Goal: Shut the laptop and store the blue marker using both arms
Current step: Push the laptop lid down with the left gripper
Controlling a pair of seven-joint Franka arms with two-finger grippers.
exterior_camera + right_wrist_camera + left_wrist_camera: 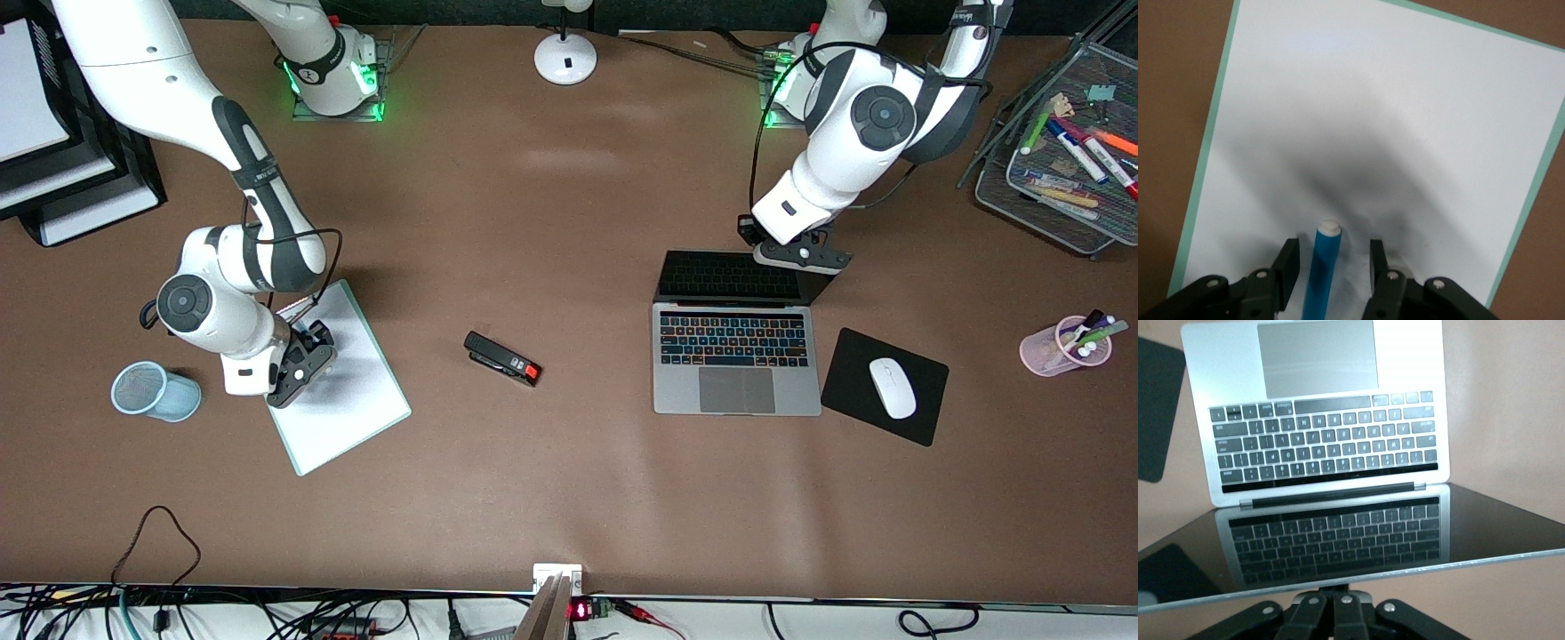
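Observation:
The laptop [736,356] lies open toward the left arm's end of the table, its black screen [729,276] standing up. My left gripper [803,255] is shut, its fingertips against the lid's top edge [1358,577]; the keyboard [1325,443] shows in the left wrist view. The blue marker [1325,267] lies on the white clipboard [356,400] toward the right arm's end. My right gripper [298,366] is open and low over the clipboard, one finger [1288,263] on each side of the marker without touching it. In the front view the marker is hidden under the gripper.
A black stapler [502,358] lies mid-table. A light-blue mesh cup [156,391] stands upright beside the clipboard. A white mouse [892,388] sits on a black pad [853,356] beside the laptop. A pink pen cup [1065,345] and a mesh tray [996,191] of markers stand at the left arm's end.

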